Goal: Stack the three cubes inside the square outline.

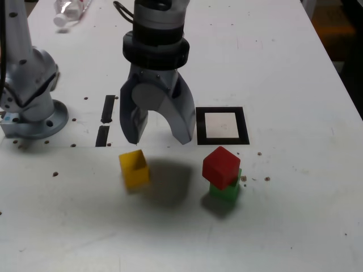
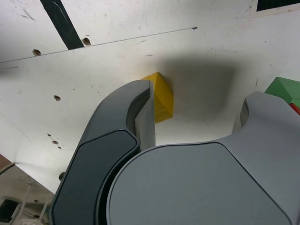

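The gripper [image 1: 159,140] gaped wide and empty, with the red block [image 1: 220,166] on the green block [image 1: 225,193], yellow block [image 1: 134,169] unstacked, and the square [image 1: 245,126] unfilled.

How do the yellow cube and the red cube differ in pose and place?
The yellow cube sits on the table, while the red cube rests on the green cube. In the exterior view, the yellow cube is to the left of the red cube. The yellow cube is yellow and the red cube red. Both are solid-coloured and outside the square outline.
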